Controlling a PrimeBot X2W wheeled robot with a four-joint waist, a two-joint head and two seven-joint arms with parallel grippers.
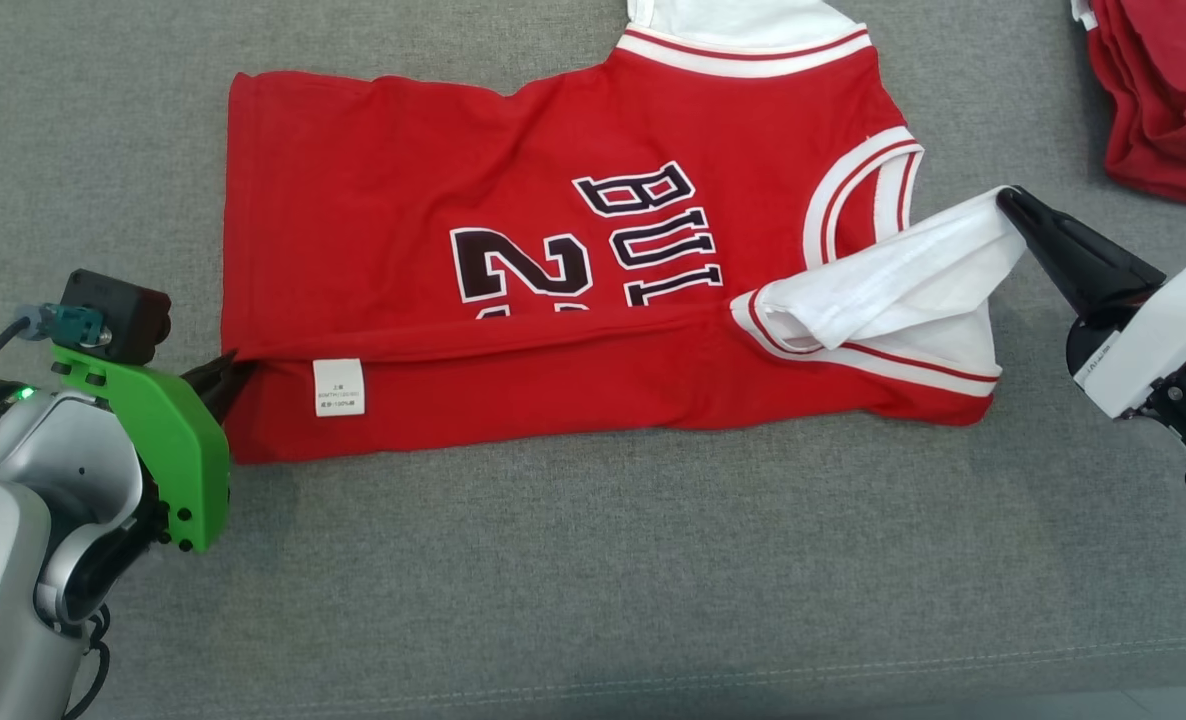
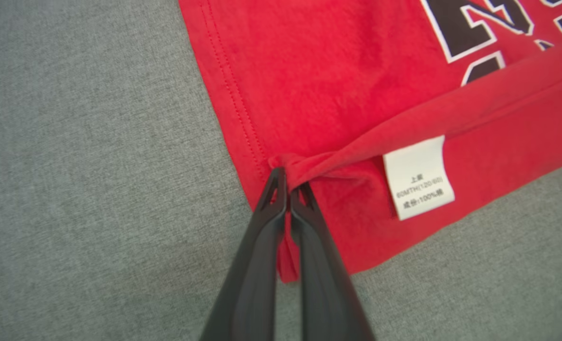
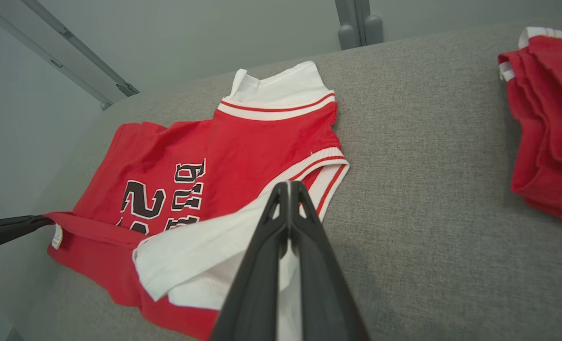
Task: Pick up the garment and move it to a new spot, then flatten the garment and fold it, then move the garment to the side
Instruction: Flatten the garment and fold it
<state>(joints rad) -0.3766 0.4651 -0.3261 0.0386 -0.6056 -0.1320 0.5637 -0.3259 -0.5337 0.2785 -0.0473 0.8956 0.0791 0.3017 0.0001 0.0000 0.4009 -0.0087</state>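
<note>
The garment [image 1: 513,230] is a red jersey with white sleeves and black lettering, spread on the grey surface with its near edge folded over. A white care label [image 1: 339,387] shows on that folded strip. My left gripper [image 1: 231,368] is shut on the garment's folded hem corner at the left, and the left wrist view shows the red cloth [image 2: 338,118] pinched at the gripper [image 2: 288,182] tips. My right gripper [image 1: 1007,197] is shut on the white sleeve [image 1: 913,275] at the right, holding it lifted; in the right wrist view the gripper [image 3: 289,185] pinches that sleeve [image 3: 200,251].
A stack of other red garments [image 1: 1158,90] lies at the far right, also in the right wrist view [image 3: 551,118]. The grey fabric surface [image 1: 593,560] extends bare toward the near edge. A wall and metal rails [image 3: 72,52] stand behind it.
</note>
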